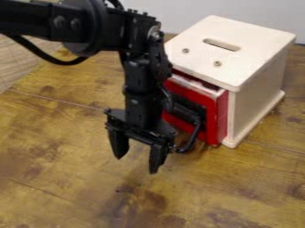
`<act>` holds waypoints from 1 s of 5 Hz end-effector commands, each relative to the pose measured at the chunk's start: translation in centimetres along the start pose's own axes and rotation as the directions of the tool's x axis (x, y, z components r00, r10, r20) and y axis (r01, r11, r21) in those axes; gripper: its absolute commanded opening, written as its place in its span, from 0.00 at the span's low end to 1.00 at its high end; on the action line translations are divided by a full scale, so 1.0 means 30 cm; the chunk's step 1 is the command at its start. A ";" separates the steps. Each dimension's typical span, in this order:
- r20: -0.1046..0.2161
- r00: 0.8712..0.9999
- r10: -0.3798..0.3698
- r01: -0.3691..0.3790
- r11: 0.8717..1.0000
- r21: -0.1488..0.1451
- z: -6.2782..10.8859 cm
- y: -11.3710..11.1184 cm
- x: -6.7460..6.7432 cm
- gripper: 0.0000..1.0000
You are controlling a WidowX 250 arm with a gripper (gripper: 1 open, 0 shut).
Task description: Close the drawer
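Hanging with jaws open and empty, the gripper [138, 153] stands just before the drawer [194, 111], perhaps touching its handle [187, 134].

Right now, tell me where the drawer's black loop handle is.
In the camera view the black loop handle sits mid-frame on the red drawer, which sticks out of the cream cabinet, just right of the open pincer.

Soft even light, slight blur
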State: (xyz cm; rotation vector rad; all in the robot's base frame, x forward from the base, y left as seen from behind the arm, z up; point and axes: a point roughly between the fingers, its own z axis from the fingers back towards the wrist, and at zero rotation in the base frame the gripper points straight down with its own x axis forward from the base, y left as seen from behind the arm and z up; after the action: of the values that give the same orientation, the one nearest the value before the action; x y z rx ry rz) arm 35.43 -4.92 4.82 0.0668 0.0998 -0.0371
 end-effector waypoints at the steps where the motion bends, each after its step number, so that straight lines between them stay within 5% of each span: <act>1: 0.094 0.995 0.021 -0.019 1.000 -0.015 0.074 -0.069 0.053 1.00; 5: 0.115 0.991 0.073 -0.071 0.997 -0.021 0.097 -0.066 0.081 1.00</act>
State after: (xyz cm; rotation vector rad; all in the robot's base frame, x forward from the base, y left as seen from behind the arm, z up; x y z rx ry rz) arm 36.67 -8.18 4.89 0.0605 0.0655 -0.0003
